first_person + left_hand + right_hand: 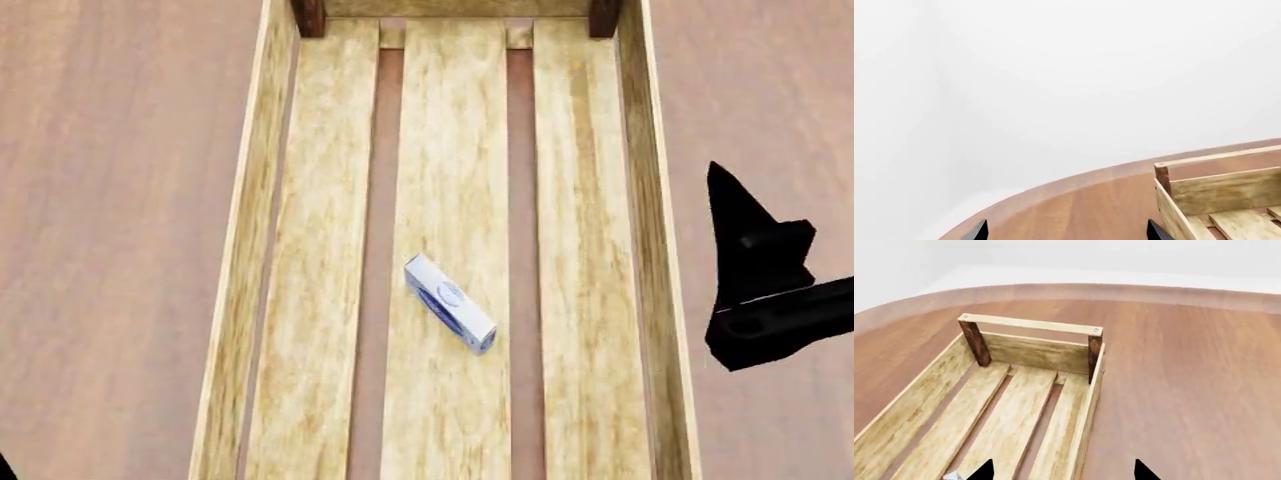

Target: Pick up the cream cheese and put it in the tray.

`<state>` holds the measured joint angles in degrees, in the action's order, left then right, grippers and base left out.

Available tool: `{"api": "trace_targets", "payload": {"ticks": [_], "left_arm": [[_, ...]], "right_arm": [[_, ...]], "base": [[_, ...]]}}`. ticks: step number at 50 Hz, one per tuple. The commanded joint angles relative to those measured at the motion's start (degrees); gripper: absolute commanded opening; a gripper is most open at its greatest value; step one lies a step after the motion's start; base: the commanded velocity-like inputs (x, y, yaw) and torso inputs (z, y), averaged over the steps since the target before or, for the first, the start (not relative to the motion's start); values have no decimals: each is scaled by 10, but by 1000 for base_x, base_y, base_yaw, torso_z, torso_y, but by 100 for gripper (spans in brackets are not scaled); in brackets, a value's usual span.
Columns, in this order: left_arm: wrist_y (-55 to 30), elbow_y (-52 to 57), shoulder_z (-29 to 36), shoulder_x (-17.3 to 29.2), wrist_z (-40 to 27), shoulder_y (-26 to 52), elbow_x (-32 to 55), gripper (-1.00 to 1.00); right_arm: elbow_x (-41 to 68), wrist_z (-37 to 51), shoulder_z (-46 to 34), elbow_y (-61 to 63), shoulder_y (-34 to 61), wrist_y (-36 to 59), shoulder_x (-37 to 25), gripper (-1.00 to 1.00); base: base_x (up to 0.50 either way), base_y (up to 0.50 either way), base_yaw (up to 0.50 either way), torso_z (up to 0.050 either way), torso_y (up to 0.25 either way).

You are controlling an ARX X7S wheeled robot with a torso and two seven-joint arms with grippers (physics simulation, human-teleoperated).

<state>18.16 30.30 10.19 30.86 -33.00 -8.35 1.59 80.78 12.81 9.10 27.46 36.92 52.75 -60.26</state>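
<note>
Tray (274, 250): pale rough-grained wood slats. Table (120, 200): smooth matt reddish wood. Cream cheese (450, 302): perhaps glossy card.

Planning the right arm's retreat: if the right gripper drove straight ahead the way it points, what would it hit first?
Judging by the wrist view, the right gripper points down into the tray, so it would probably meet the floor slats first, just past the cream cheese. Depth is unclear.

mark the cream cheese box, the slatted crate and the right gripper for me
small flat white cream cheese box with blue oval logo (450, 302), head view, on its top face.
long light-wood slatted crate (242, 270), head view, on its left side wall.
black right gripper (1062, 471), right wrist view, midway between the fingertips.
</note>
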Motion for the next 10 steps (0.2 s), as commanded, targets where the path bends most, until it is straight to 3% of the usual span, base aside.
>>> {"api": "trace_targets", "payload": {"ticks": [1,10], "left_arm": [[-160,75,-25,45,25,91,60,100],[-285,83,-15,54,43,219,90,100]], "right_arm": [[-111,-49,94,-11,-175,-88,33,100],[-155,-38,109,-15,-210,-124,71,100]], "base": [[0,0,0,0,0],[0,0,0,0,0]]}}
